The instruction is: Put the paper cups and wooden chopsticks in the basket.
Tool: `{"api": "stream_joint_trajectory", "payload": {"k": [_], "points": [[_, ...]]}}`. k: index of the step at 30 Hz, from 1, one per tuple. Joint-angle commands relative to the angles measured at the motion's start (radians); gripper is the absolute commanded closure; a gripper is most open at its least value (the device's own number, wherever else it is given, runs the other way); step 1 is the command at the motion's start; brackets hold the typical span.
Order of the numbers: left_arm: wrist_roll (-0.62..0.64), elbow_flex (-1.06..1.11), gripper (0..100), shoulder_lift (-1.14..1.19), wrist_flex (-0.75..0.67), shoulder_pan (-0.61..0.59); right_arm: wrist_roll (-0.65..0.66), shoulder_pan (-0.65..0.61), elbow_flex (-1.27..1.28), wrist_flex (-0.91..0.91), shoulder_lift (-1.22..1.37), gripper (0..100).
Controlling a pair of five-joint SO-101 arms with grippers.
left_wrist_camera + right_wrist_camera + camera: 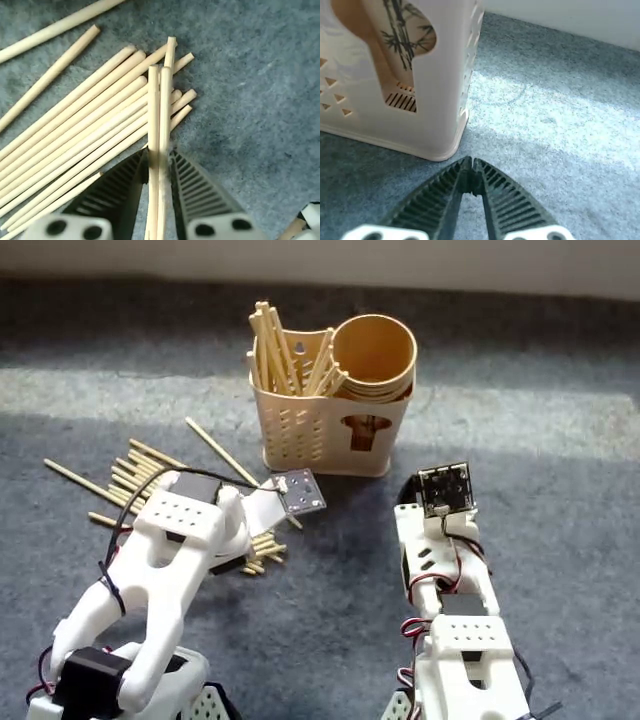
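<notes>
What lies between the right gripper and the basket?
Only bare grey carpet, as the right wrist view shows between the gripper and the basket.

Grey carpet-like surface (pixel 560 490): open right of the cream perforated plastic basket (pixel 330 440) and in the strip between the two arms. Basket mouth crowded: stack of tan paper cups (pixel 375 355) fills one side, upright wooden chopsticks (pixel 285 350) the other. Loose pile of wooden chopsticks (pixel 120 480) covers the surface under the left end effector (pixel 159 155), clamped on a pair of chopsticks (pixel 159 100). One stray chopstick (pixel 222 452) lies aslant between pile and basket. Right end effector (pixel 471 175), jaws together, sits near the basket's corner, apart from it.
</notes>
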Motion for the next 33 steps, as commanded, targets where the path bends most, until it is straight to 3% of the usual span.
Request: {"api": "stream_joint_trajectory", "payload": {"k": [1, 6, 17, 24, 33], "points": [[0.017, -0.058, 99, -0.031, 0.008, 0.016, 0.009, -0.012, -0.016, -0.031, -0.015, 97.5], [0.071, -0.084, 99, -0.111, 0.021, 0.013, 0.009, -0.012, -0.016, -0.031, -0.015, 97.5], [0.269, -0.145, 99, -0.575, 0.086, 0.042, 0.009, -0.012, -0.016, -0.031, -0.015, 97.5], [0.402, -0.162, 99, -0.639, 0.078, 0.035, 0.009, -0.012, -0.016, -0.031, -0.015, 97.5], [0.703, -0.427, 99, -0.648, 0.058, 0.041, 0.009, -0.012, -0.016, -0.031, -0.015, 97.5]]}}
